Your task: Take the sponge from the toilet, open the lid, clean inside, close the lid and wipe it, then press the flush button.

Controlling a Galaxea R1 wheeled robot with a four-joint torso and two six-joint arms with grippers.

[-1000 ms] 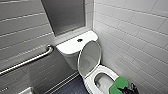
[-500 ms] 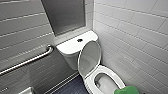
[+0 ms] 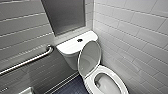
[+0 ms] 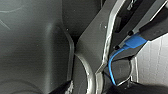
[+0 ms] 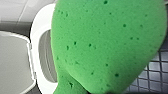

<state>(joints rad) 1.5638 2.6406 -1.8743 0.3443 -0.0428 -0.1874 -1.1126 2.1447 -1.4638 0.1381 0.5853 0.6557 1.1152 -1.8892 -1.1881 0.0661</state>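
The white toilet [image 3: 72,48] stands in the corner with its lid [image 3: 89,58] raised and leaning back against the tank. The seat [image 3: 113,75] is down around the open bowl [image 3: 107,86]. A round flush button [image 3: 79,40] sits on the tank cover. In the right wrist view the bright green sponge [image 5: 107,45] looms close to the camera, gripped by my right gripper, above the seat [image 5: 37,27] and beside the raised lid [image 5: 12,62]. The left wrist view looks onto the robot's own dark parts and a blue cable [image 4: 117,62].
A metal grab bar [image 3: 27,62] runs along the grey tiled wall to the left of the tank. White tiled wall [image 3: 135,37] closes in on the right of the toilet. Dark tiled floor [image 3: 72,87] lies left of the bowl, with a white object [image 3: 26,91] at the lower left.
The green sponge and the dark gripper at the head view's lower right edge slid out of that picture. The toilet and lid stand as before.
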